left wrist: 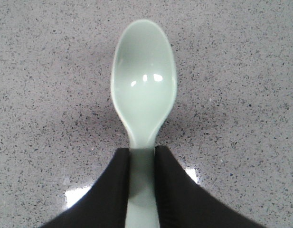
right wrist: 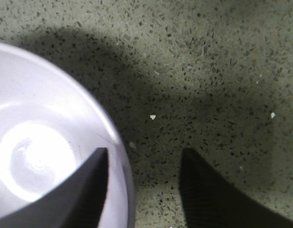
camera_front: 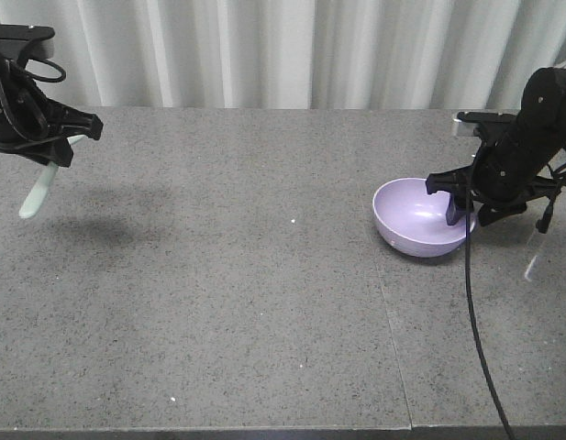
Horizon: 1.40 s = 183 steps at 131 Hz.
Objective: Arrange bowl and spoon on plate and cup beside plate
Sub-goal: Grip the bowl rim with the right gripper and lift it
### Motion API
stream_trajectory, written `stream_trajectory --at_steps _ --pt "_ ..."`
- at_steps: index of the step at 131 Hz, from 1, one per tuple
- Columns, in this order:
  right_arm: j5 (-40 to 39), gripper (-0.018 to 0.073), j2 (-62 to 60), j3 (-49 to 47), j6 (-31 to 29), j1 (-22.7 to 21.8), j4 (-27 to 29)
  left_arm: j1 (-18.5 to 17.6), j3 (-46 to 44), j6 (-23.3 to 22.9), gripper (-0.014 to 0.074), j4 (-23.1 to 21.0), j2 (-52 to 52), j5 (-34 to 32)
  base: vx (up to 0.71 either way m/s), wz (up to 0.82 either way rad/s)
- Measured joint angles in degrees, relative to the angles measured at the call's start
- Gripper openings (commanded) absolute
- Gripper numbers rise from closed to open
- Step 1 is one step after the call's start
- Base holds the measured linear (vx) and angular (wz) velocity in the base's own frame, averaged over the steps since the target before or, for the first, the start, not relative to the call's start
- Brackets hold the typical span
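Aloft, left claw (left wrist: 143, 156) pinching spoon (left wrist: 144, 85), right claw (right wrist: 145, 154) apparently straddling bowl (camera_front: 406, 220) rim

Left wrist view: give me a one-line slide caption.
Left gripper clamps the mint-green spoon by its handle above the speckled grey table.

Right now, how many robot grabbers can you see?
2. The left gripper is held above the table's left side, pinching the spoon's handle. The right gripper is at the bowl on the right, open, one finger inside the rim and one outside.
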Motion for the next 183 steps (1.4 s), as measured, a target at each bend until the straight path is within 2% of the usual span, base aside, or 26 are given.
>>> stream_trajectory --at_steps 11,14,81,134,183 --pt "-0.06 0.0041 0.05 -0.05 0.00 0.00 0.05 0.00 0.00 0.00 -0.0008 0.00 0.00 0.00 0.00 0.00" --pt "-0.21 -0.0016 0.05 -0.04 0.00 0.00 0.05 0.00 0.00 0.00 -0.0008 0.00 0.00 0.00 0.00 0.00" --pt "-0.71 -0.0008 -1.15 -0.71 -1.42 0.00 2.14 0.00 0.00 0.00 -0.0008 0.00 0.00 0.00 0.00 0.00" --pt "3.61 -0.0008 -9.62 -10.93 -2.71 0.00 4.16 0.00 0.00 0.00 -0.0008 0.00 0.00 0.00 0.00 0.00" --pt "4.29 -0.0008 -14.43 -11.63 -2.88 0.00 4.81 0.00 0.00 0.05 -0.0008 0.00 0.00 0.00 0.00 0.00"
